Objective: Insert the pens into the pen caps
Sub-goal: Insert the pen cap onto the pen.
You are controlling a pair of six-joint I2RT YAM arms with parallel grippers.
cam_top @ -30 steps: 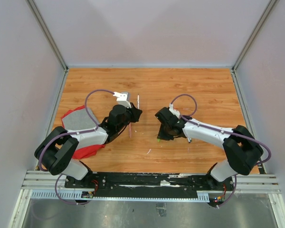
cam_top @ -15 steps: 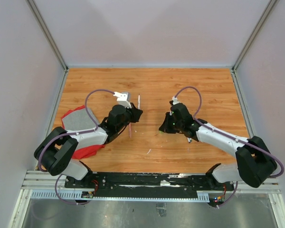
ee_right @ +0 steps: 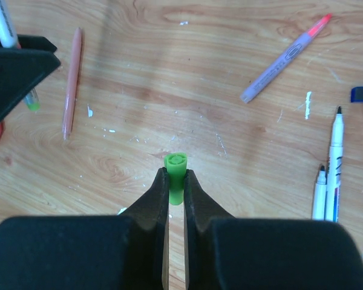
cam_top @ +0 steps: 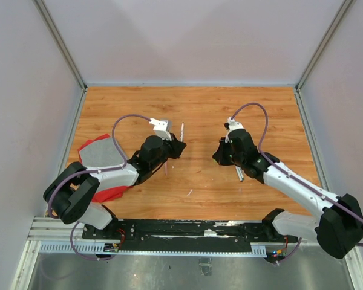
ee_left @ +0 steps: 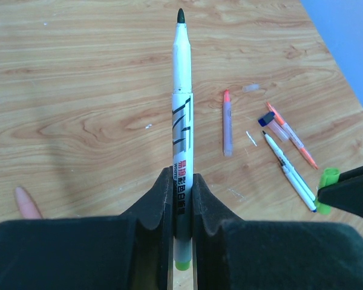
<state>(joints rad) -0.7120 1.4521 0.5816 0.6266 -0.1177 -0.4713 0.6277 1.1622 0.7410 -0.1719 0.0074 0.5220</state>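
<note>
1. Two task parts are in hand. The white pen [ee_left: 182, 121] runs up the centre of the left wrist view, tip uppermost, pinched by the left gripper [ee_left: 181, 181].
2. The green cap [ee_right: 175, 172] sits mid-frame in the right wrist view, pinched by the right gripper [ee_right: 176, 181].
3. Step judged: alignment before insertion, with tip and cap apart.
4. The next move calls for bringing the tip and the cap mouth onto one axis.

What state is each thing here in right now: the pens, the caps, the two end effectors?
left end effector, shut on the white pen.
white pen, held, uncapped, dark tip bare.
right end effector, shut on the green cap.
green cap, held, on no pen.
lilac pen, lying loose on the table.
pink pen, lying loose.
two white pens, lying side by side, tips bare.
</note>
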